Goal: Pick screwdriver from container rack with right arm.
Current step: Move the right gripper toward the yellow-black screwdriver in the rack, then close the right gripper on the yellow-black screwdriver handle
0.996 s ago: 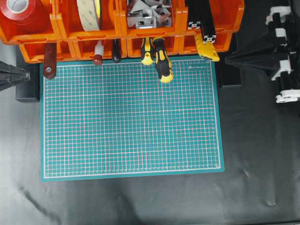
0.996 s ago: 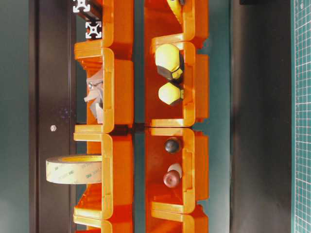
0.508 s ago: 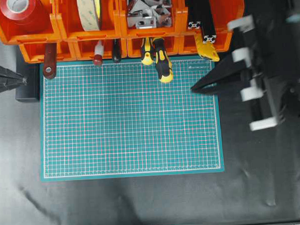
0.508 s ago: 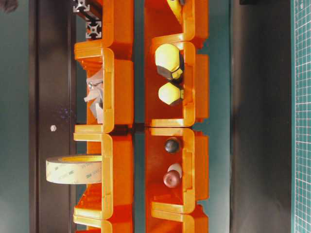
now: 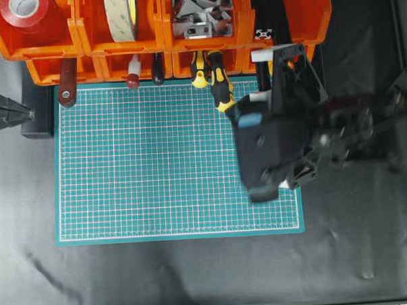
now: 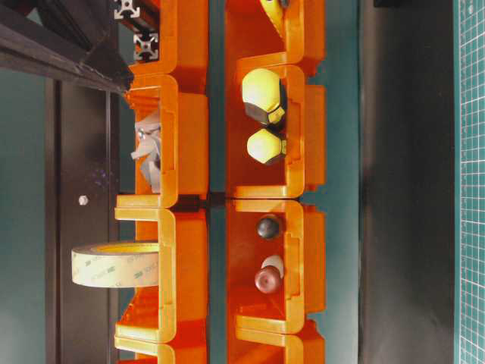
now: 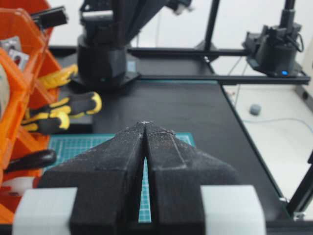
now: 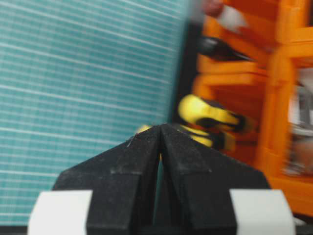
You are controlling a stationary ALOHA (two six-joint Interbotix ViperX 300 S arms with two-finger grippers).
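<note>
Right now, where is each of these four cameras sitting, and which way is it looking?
Overhead: above, looking down on the green mat, container rack and right arm.
Table-level: faces the rack's bin fronts, picture turned sideways; a dark arm part crosses its top-left corner.
Left wrist: rides the left arm, looking past its shut left pincer across the mat.
Right wrist: rides the right arm, shut right pincer aimed at the screwdriver.
Shared: all show the orange rack.

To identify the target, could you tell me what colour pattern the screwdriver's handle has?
Yellow and black stripes on the screwdriver handle, clearest in the overhead view.
</note>
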